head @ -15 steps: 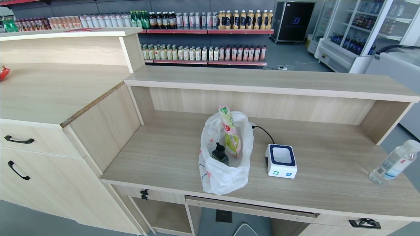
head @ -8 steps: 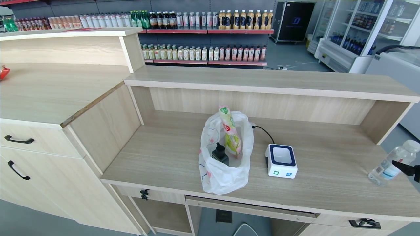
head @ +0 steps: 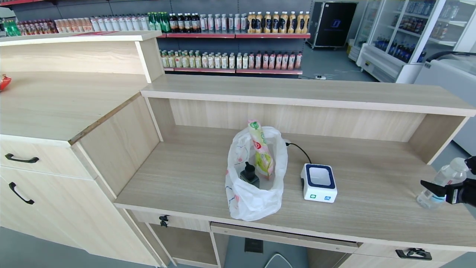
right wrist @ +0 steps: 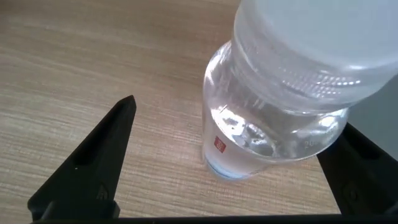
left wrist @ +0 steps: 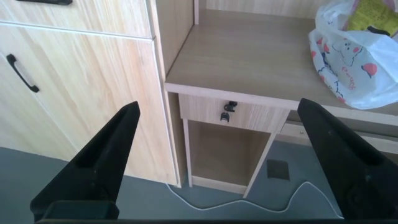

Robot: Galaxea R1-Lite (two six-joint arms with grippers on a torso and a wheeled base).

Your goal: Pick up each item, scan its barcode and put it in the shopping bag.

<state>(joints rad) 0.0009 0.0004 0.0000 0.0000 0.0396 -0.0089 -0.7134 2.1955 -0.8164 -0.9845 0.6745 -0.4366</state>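
A clear water bottle (head: 440, 183) stands at the far right of the wooden counter (head: 193, 175). My right gripper (head: 444, 172) is open, with one finger on each side of the bottle. In the right wrist view the bottle (right wrist: 267, 124) sits between the two black fingers (right wrist: 93, 174) of the right gripper (right wrist: 230, 168). A white shopping bag (head: 250, 197) stands mid-counter, holding a green snack pouch (head: 261, 150) and a dark bottle (head: 249, 174). The white scanner (head: 318, 182) sits just right of the bag. My left gripper (left wrist: 217, 162) hangs open in front of the counter's front-left corner.
A black cable (head: 299, 150) runs from the scanner to the back wall. A raised shelf (head: 297, 93) overhangs the counter's back. A drawer with a key (left wrist: 227, 112) sits under the counter edge, and the bag (left wrist: 351, 62) shows above it. Cabinets with handles (head: 21, 160) stand left.
My right gripper came in from the right edge of the head view and now straddles the water bottle, whose top has shifted slightly left. Bag and scanner are unchanged.
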